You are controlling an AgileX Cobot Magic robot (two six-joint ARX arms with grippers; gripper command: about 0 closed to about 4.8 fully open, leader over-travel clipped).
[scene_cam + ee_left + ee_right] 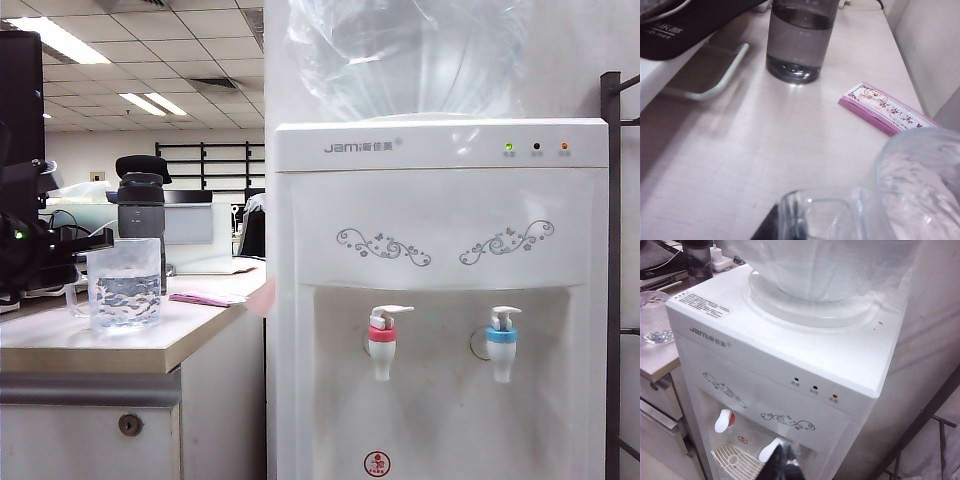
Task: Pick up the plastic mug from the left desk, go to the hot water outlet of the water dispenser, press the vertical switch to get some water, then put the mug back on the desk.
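The clear plastic mug (125, 283) stands near the front edge of the left desk (150, 345). In the left wrist view the mug's body (920, 190) and its thin handle (815, 217) fill the near corner. My left gripper (785, 227) is shut on that handle, one dark finger showing beside it. The white water dispenser (440, 200) stands right of the desk. Its hot water outlet (382, 345) has a red collar, with the vertical switch (392, 311) on top. My right gripper (785, 465) is shut and empty, high in front of the dispenser.
A dark grey bottle (141, 215) with a black lid stands behind the mug, and a pink packet (205, 298) lies to its right. The blue-collared tap (502, 342) sits right of the red one. A black rack (612, 280) runs along the right.
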